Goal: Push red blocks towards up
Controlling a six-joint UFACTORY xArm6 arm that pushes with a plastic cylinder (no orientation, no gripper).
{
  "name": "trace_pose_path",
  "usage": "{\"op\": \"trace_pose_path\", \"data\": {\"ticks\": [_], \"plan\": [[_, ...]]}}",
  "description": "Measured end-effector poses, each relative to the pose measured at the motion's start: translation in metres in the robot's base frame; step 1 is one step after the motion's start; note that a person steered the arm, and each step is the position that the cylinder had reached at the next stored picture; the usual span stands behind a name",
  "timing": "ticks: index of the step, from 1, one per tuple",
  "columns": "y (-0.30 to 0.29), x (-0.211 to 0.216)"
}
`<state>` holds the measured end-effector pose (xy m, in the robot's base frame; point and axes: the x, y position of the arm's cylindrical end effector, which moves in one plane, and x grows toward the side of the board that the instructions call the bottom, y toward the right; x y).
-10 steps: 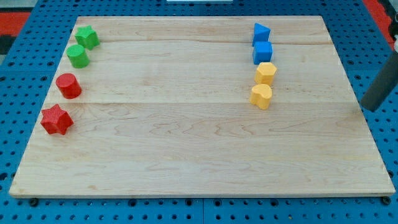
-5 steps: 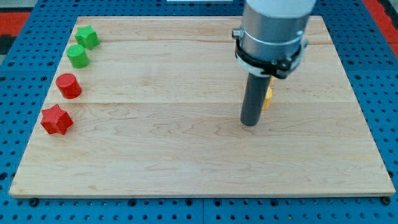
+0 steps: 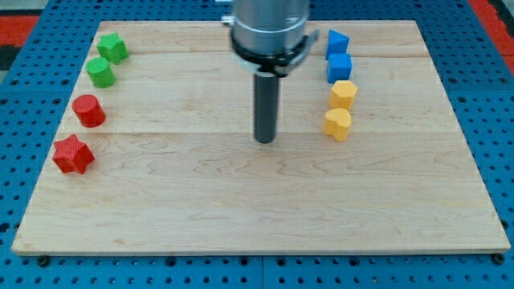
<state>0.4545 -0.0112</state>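
Currently my tip (image 3: pixel 265 140) is set mid-board on the wooden board (image 3: pixel 241 217), well apart from all blocks; no fingers exist on the rod. At far left, 2 targets wait untouched: red cylinder block (image 3: pixel 88 111), red star block (image 3: pixel 72 154). No containers are seen.

Robotics lab bench, not a home or shop. Giveaways: wooden board (image 3: pixel 265 201) sits on a blue perforated mounting plate (image 3: pixel 498 201) with a regular hole grid, visible all round the board. Red perforated panel (image 3: pixel 16 32) at 10 o'clock. Metal arm collar with dark rod (image 3: pixel 265 104) hangs over board centre from 12 o'clock.
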Motion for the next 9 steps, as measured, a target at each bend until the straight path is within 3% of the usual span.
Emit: {"op": "trace_pose_path", "data": {"ticks": [1,4,5,9], "plan": [[-0.027,0.002],[-0.169,0.079],[-0.243,0.084],[-0.219,0.006]]}}
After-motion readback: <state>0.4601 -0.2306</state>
